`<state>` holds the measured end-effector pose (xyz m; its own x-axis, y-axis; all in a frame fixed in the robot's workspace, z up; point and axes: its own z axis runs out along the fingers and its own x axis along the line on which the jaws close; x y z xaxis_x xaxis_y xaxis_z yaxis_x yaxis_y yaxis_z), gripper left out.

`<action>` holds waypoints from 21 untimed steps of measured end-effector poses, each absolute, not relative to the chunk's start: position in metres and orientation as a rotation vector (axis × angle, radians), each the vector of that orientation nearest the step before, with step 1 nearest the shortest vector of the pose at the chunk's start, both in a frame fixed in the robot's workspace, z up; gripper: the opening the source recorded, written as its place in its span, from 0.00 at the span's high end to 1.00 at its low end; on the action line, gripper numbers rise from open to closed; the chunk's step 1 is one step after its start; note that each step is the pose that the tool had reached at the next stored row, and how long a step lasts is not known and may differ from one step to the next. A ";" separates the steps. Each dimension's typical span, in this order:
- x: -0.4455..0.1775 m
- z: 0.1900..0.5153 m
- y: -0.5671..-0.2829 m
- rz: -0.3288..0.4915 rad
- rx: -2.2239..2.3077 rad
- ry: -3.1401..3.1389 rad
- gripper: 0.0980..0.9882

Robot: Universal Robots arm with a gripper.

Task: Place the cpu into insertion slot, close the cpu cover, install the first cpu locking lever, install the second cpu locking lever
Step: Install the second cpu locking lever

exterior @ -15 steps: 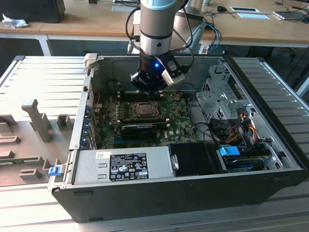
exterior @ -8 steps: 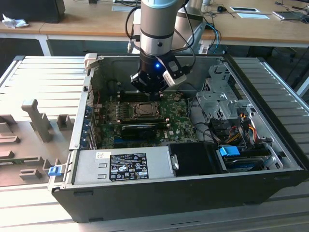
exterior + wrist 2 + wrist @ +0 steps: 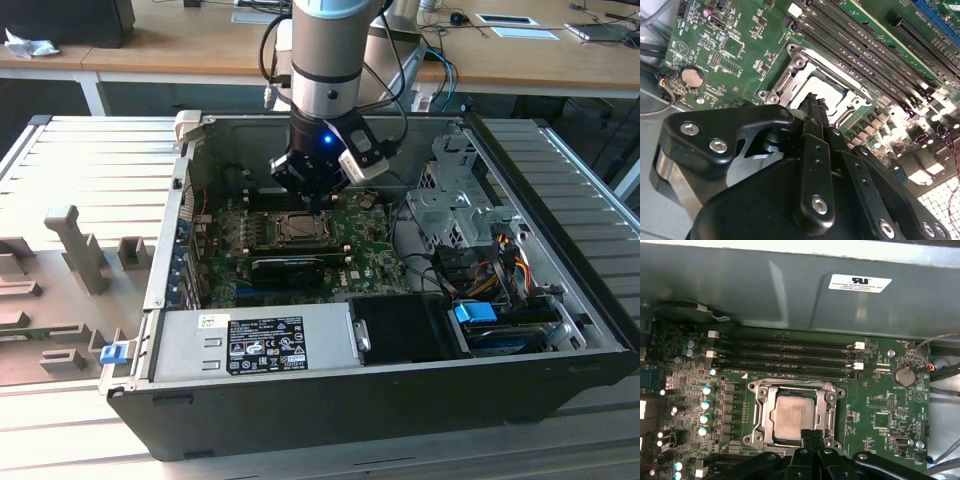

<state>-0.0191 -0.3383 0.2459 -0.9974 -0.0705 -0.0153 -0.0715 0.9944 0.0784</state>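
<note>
The cpu point(image 3: 794, 415) lies flat in the insertion slot point(image 3: 761, 412) on the green board, pale silver-grey. The cpu cover point(image 3: 829, 411) lies down around it, and the chip shows through its window. My gripper point(image 3: 810, 434) is shut with its fingertips pressed together and nothing between them, just at the socket's edge. In the second wrist view the gripper point(image 3: 813, 101) points down beside the cpu point(image 3: 830, 91) and hides part of the insertion slot point(image 3: 790, 75). The exterior view has the gripper point(image 3: 317, 200) low inside the case, right over the insertion slot point(image 3: 297, 229).
Long black memory slots point(image 3: 790, 357) run beside the socket, with a coin battery point(image 3: 903, 375) nearby. A black card point(image 3: 290, 266), the grey power supply point(image 3: 255, 345), a drive cage point(image 3: 455, 215) and coloured cables point(image 3: 500, 265) crowd the case. Case walls point(image 3: 790, 290) stand close.
</note>
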 end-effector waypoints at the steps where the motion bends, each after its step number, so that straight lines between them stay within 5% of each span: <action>1: -0.019 0.246 -0.338 0.124 -0.111 3.125 0.99; 21: -0.021 0.243 -0.361 0.143 -0.115 3.128 0.99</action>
<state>-0.0213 -0.3607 0.2430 -0.9973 -0.0727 -0.0121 -0.0735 0.9932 0.0907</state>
